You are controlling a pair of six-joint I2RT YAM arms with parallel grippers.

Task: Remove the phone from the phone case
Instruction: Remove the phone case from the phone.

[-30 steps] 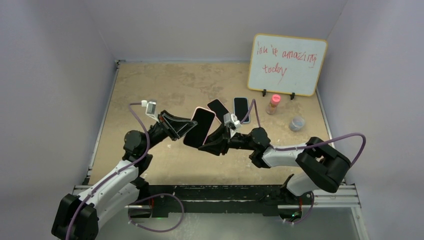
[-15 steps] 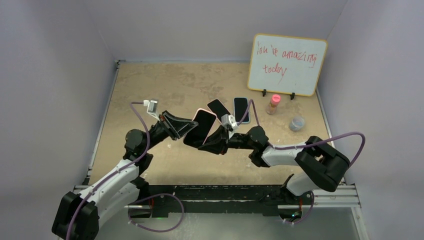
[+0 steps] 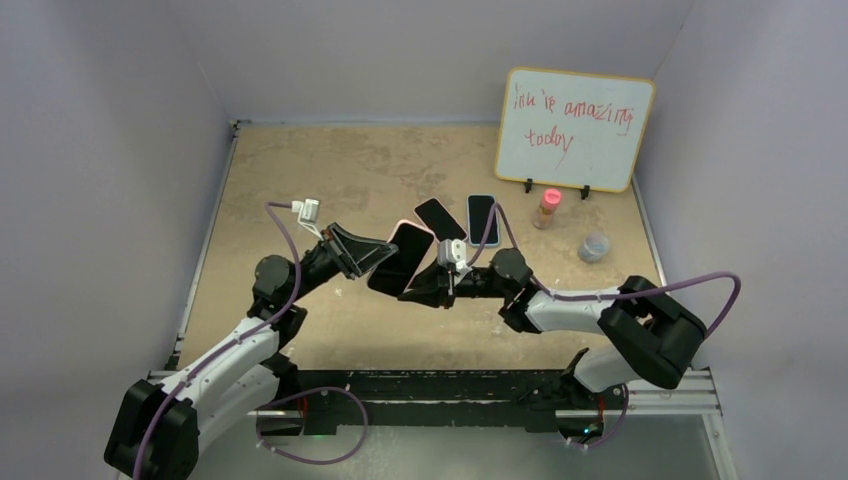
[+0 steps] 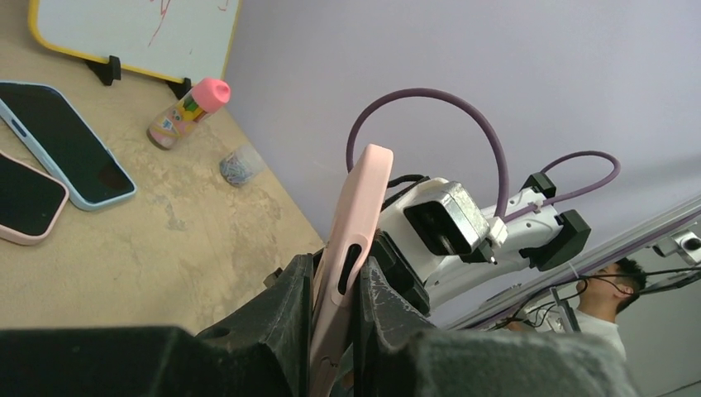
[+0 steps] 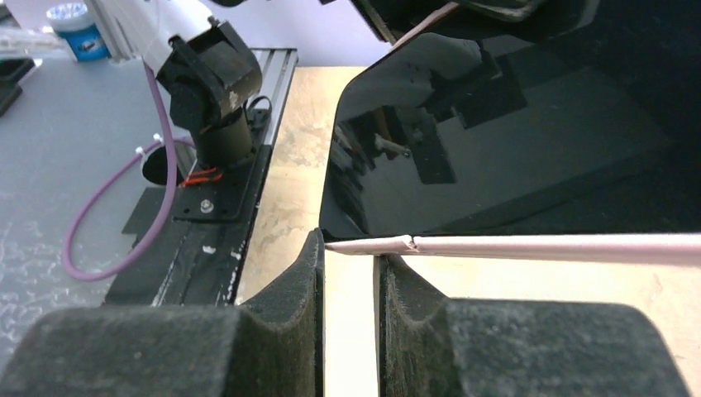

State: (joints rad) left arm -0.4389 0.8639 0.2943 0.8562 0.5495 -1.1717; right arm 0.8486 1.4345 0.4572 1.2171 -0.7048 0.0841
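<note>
A phone [image 3: 400, 258] with a dark screen sits in a pink phone case [image 4: 360, 207] and is held tilted above the table's middle. My left gripper [image 3: 372, 255] is shut on the case's left side, and in the left wrist view its fingers [image 4: 298, 298] press both faces of the case. My right gripper [image 3: 418, 286] meets the phone's lower right corner. Seen from the right wrist, its jaws [image 5: 349, 248] stand narrowly apart with the case's edge between them. The case's pink rim [image 5: 537, 246] lies across the fingertips, below the black screen [image 5: 496, 149].
Two more phones lie on the table behind, one dark [image 3: 440, 218] and one in a blue case [image 3: 482, 219]. A whiteboard [image 3: 575, 128] stands at the back right, with a pink-capped bottle [image 3: 548, 208] and a small jar [image 3: 594, 247] in front of it.
My right gripper has barely moved at the phone's corner, and its jaws have narrowed. The left gripper keeps its hold and has barely moved.
</note>
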